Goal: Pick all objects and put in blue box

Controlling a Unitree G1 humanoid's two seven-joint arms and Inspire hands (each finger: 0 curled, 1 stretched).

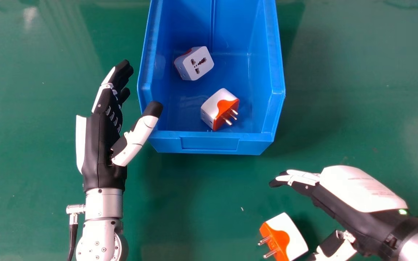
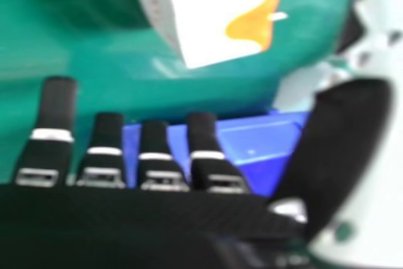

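The blue box holds two plug adapters: a white one towards the back left and a white-and-orange one nearer the front wall, its pins towards the right. Another white-and-orange adapter lies on the green table at the bottom. My right hand is open beside and above that adapter, touching nothing visible. In the right hand view, the adapter is apart from the fingers of my right hand. My left hand is open at the box's left side, its thumb tip over the front left corner.
The green table surrounds the box, with open surface between the box's front wall and the loose adapter. A cable hangs by the left wrist. The blue box also appears beyond the fingers in the right hand view.
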